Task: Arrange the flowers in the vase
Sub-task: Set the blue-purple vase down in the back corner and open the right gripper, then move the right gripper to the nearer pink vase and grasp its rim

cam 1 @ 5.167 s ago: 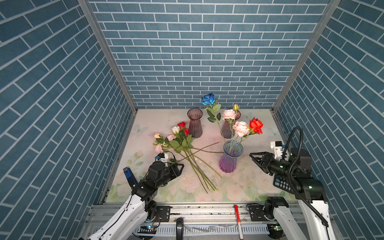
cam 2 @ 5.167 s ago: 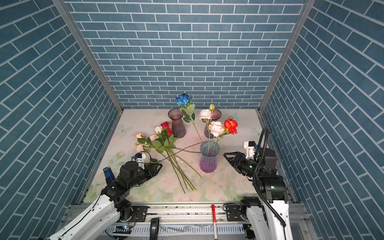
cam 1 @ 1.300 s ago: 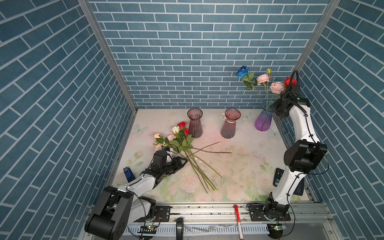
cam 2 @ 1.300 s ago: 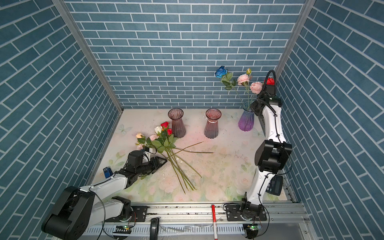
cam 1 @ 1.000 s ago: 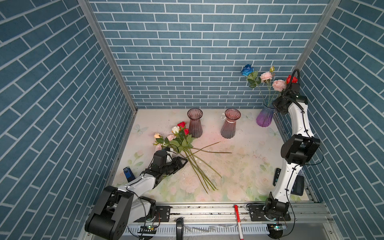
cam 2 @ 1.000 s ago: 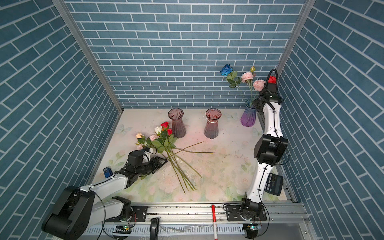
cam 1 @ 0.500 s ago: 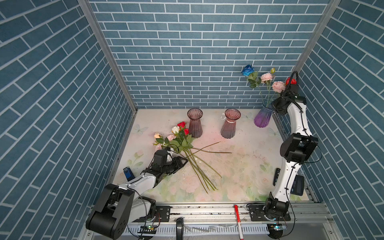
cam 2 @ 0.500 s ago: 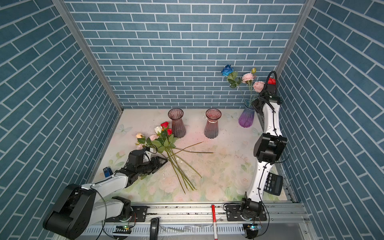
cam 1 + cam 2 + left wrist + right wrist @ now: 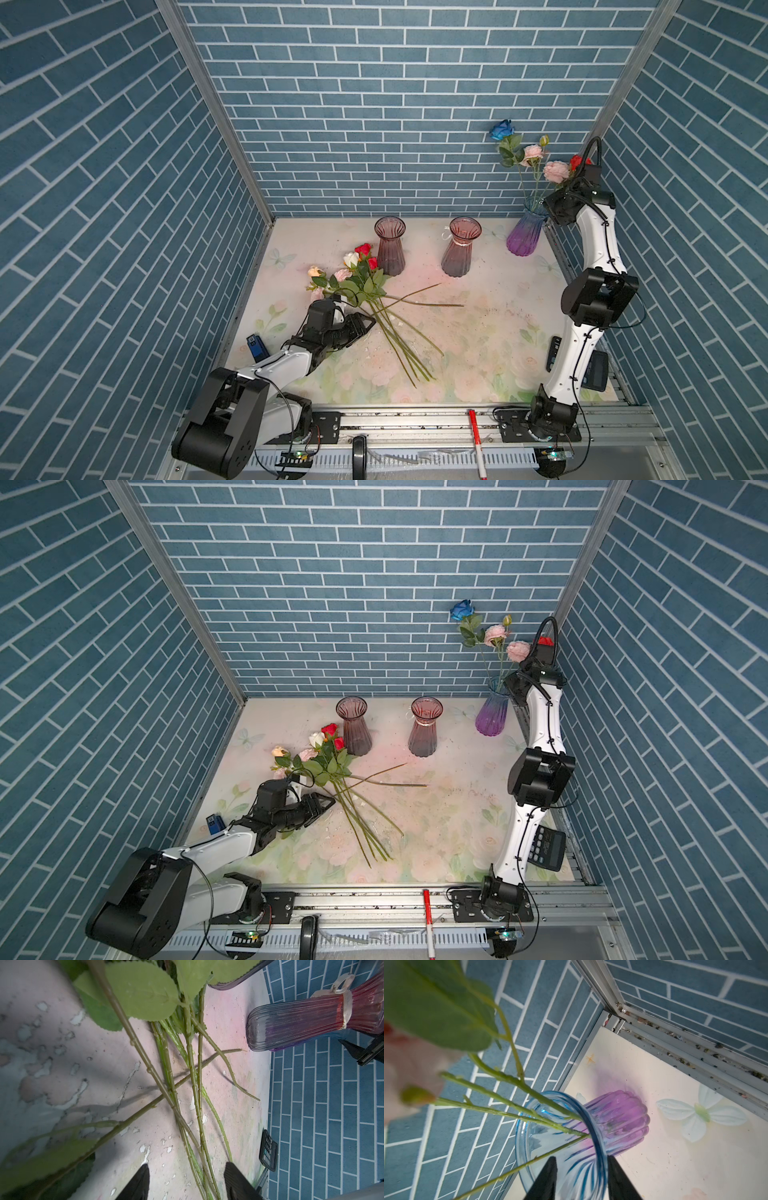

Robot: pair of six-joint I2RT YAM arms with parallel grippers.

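In both top views the left fingers (image 9: 360, 323) (image 9: 323, 802) lie low over the worktop (image 9: 478, 332), just beside the stems of the loose flowers (image 9: 361, 276). The blooms lie beyond them, near two pink vases (image 9: 390, 249). The purple vase (image 9: 524, 237), holding several flowers (image 9: 534, 156), stands at the right fingers, which their own wrist hides here.

Left wrist view: the left fingers (image 9: 139, 1180) stand apart, gripping nothing, and stems (image 9: 197, 1088) run out between them.

Right wrist view: the right fingers (image 9: 548, 1178) stand parted. The purple vase (image 9: 623, 1118) has its rim between them, unpinched.
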